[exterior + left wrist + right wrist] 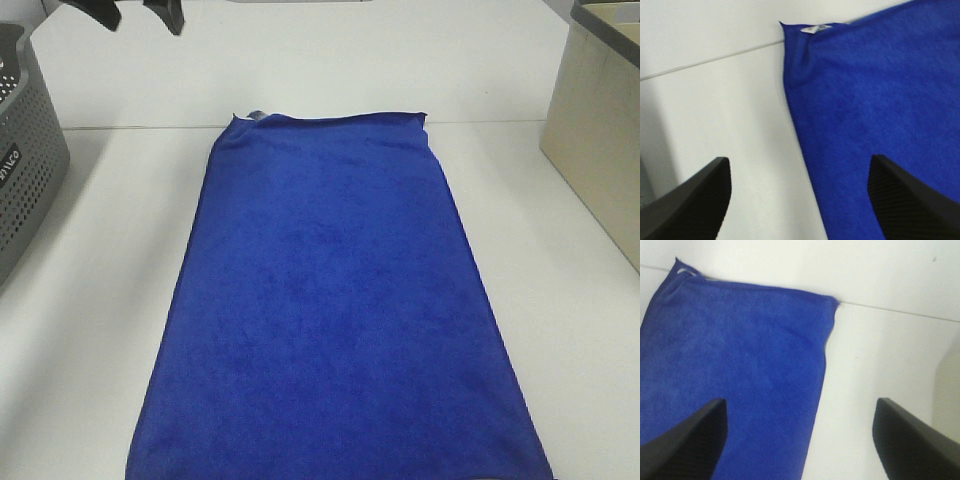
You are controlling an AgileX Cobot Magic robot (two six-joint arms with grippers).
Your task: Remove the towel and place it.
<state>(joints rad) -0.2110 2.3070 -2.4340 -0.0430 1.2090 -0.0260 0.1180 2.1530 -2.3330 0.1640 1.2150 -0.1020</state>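
The deep blue towel (330, 300) lies spread flat on the white table (100, 300), its long side running from the far seam to the near edge. A small white tag (255, 113) sits at its far left corner. My left gripper (135, 12) is open and empty, high above the table's far left, apart from the towel. In the left wrist view its jaws stand wide over the towel's left edge (865, 110) and the tag (815, 28). My right gripper (800, 440) is open and empty above the towel's far right corner (740, 350). It is out of the exterior view.
A grey perforated basket (25, 150) stands at the left edge of the table. A beige box (600, 140) stands at the right. A seam (120, 128) crosses the table along the towel's far edge.
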